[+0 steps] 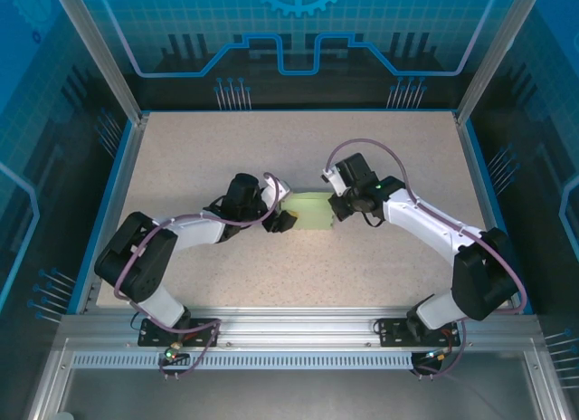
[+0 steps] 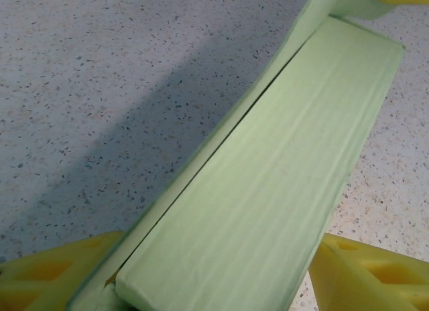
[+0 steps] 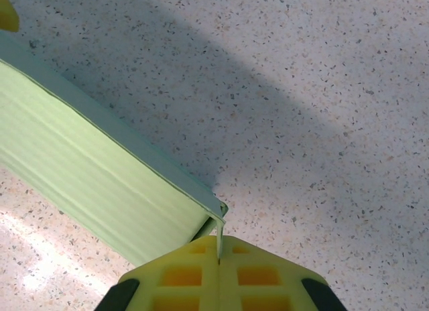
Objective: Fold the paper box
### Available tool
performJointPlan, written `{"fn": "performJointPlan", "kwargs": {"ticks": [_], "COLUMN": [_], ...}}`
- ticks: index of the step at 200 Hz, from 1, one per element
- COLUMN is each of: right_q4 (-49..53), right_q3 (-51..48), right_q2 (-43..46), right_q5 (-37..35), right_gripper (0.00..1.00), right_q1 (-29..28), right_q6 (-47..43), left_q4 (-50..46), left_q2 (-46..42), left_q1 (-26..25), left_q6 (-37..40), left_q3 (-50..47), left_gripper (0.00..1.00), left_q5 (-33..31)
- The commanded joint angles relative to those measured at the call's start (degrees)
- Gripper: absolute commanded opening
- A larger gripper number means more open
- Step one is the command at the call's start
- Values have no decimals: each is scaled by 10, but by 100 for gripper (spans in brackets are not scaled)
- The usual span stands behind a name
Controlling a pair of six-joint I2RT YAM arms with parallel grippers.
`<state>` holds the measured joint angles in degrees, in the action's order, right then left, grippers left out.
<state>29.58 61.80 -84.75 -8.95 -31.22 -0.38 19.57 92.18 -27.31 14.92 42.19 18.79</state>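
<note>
The paper box is located at the centre of the counter, between the two grippers. It is presented as a long, flat, pale green form resting on the speckled surface. In the left wrist view, a dark seam is visible along one long side, where a panel stands slightly apart.

The left gripper is positioned astride the box with its jaws spread. A strip of counter is visible between the card and one yellow finger, so the box is not clamped.

The right gripper is clenched on a thin edge of card at the box's corner.
</note>
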Motion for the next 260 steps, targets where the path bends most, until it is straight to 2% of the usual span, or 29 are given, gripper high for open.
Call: {"fn": "performJointPlan", "kwargs": {"ticks": [1,41,89,113,180,225,260], "right_q4": [26,30,33,32,33,34,34], "right_q3": [-4,-1,6,6,10,12,14], "right_q2": [-3,-5,-6,-9,-10,-12,-13], "right_q5": [14,9,8,9,8,8,9], "right_gripper": [0,0,0,0,0,0,0], "right_q1": [-13,-14,-16,-16,-17,-17,-17], "right_q6": [5,3,-1,-1,-5,-6,-5], "left_q4": [-19,-46,-120,-179,-250,-269,-286], "left_q2": [-29,-66,-130,-128,-78,-71,-61], "left_q1": [2,2,3,7,19,20,21], "left_q6": [-6,-12,-9,-11,-9,-2,3], "left_q3": [9,6,19,49,111,120,130], "left_gripper": [73,77,77,68,32,28,19], "left_q5": [-14,-44,-116,-126,-101,-96,-93]}}
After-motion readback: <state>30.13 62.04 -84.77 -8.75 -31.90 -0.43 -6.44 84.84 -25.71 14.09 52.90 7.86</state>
